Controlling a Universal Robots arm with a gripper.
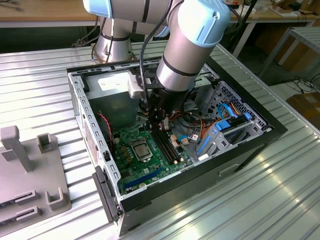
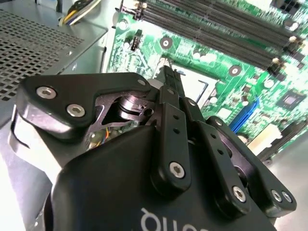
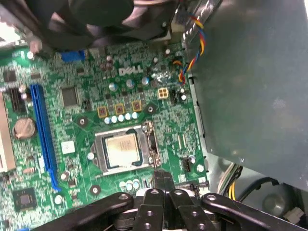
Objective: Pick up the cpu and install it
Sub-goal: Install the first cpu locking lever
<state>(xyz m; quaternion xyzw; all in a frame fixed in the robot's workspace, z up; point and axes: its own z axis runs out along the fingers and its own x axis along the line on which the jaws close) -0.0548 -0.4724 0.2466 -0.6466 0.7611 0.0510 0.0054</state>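
Note:
The cpu (image 3: 122,148), a pale silver-grey square chip, lies flat inside the metal-framed socket (image 3: 98,153) on the green motherboard (image 3: 72,125). In the exterior view the cpu (image 1: 141,149) shows mid-board inside the open computer case. My gripper (image 3: 162,176) hovers just beside the socket's edge, its black fingers pressed together with nothing between them. In the second wrist view the gripper (image 2: 169,76) points down at the board near the socket. In the exterior view the gripper (image 1: 159,125) hangs above the board, a little behind the cpu.
The case walls (image 1: 82,117) enclose the board. A grey power supply (image 3: 250,86) and coloured cables (image 3: 195,36) lie close to the socket. Black memory slots (image 1: 167,145) and a blue slot (image 3: 42,130) flank it. A grey fixture (image 1: 35,170) stands at the exterior view's left.

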